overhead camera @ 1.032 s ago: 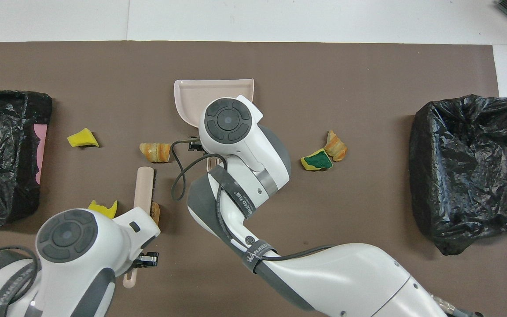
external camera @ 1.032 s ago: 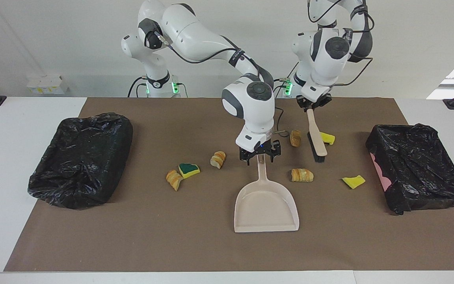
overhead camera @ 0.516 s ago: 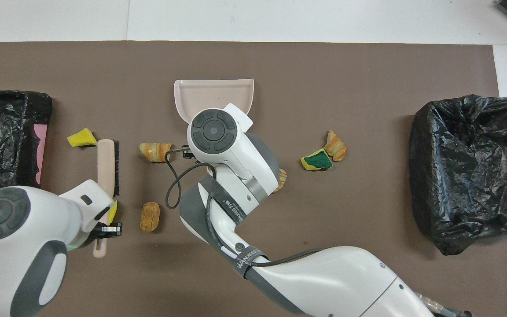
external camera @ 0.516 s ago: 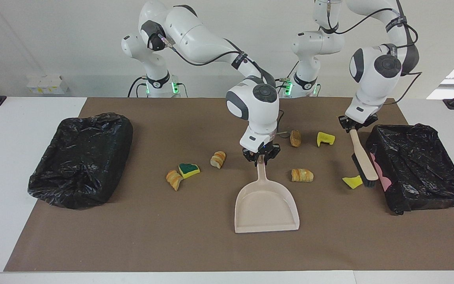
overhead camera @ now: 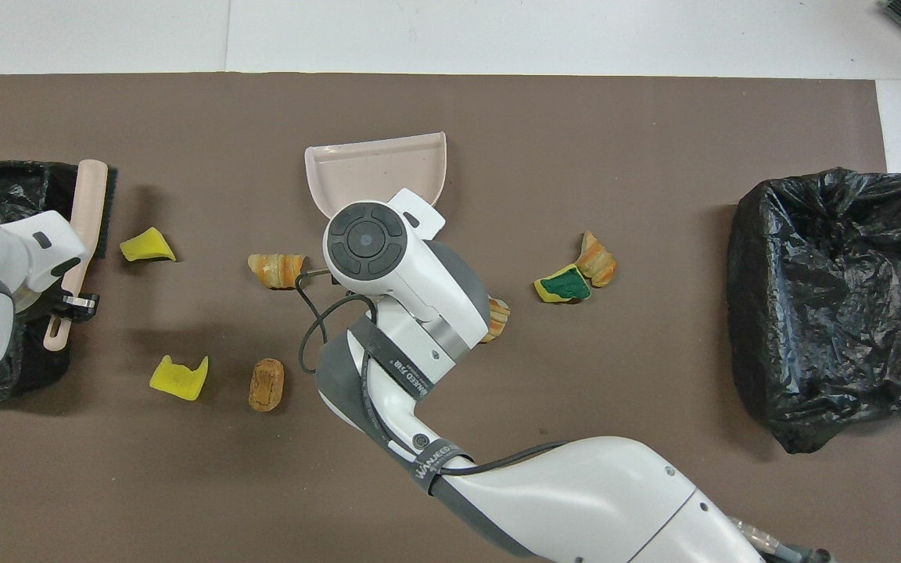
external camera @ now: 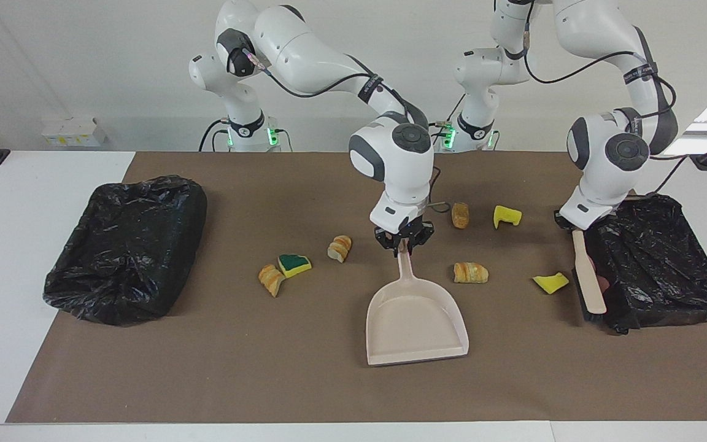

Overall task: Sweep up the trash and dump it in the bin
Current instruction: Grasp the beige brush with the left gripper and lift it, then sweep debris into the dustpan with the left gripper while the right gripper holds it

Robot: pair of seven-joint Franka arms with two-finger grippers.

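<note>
Trash (external camera: 470, 272), golden-brown bread-like chunks, yellow sponge pieces, one green-faced

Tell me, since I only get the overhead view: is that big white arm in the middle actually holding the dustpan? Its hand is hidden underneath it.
Observer: Yes. In the facing view the right gripper is shut on the tip of the dustpan handle.
Operator: And the brown bit peeking out beside that arm?
Observer: That is a whole bread chunk, lying loose beside the handle, toward the right arm's end.
Operator: Is the brush lying flat?
Observer: No. The left gripper holds the brush by its handle end, and it hangs slanted, head lowest, at the edge of the black bin.
</note>
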